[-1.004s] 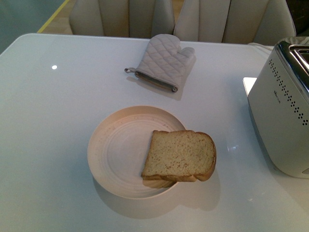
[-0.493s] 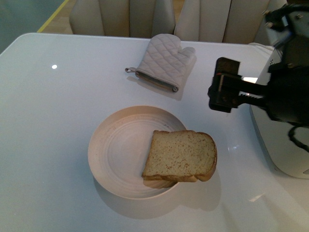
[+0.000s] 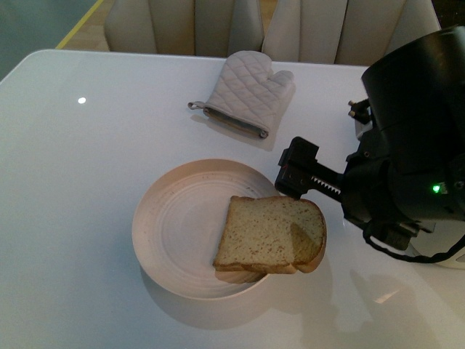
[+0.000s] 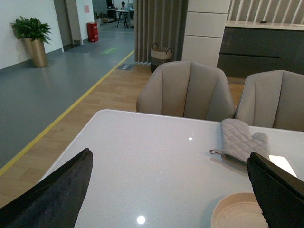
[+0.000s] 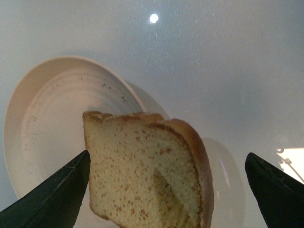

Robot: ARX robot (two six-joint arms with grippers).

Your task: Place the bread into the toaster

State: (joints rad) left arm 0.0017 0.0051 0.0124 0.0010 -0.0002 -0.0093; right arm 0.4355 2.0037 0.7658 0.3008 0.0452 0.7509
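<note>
The left gripper (image 4: 169, 153) hangs wide open and empty, raised above the table (image 3: 73, 182). From it the plate (image 3: 145, 218) sits ahead and low, beside one finger, and the oven mitt (image 3: 247, 94) lies further out. Nothing of the task lies between its fingers. It seems parked out of the way because the load lies on the other arm's side.

The plate spreads away from the right gripper (image 5: 167, 159) toward the robot's left. Its far side is bare, and the mitt lies beyond it, well apart from the gripper and playing no part in the reach.

The bread (image 3: 272, 233), a single slice, lies flat on the edge of the plate nearest this gripper, and its crusted end overhangs the rim. That overhang probably suits the grasp, since it leaves an edge that a finger can get past without scraping the plate.

The right gripper hovers just above that end. Its two dark fingers (image 5: 57, 199) are spread wider than the slice and grip nothing. In the right wrist view the bread lies directly below, between them but untouched. The wide spread and the aim over the crust look like preparation for a descent onto the slice.

The toaster (image 3: 458, 243) stands behind the gripper, almost wholly hidden by the right arm. The short distance is a likely reason why this arm does the carrying.
</note>
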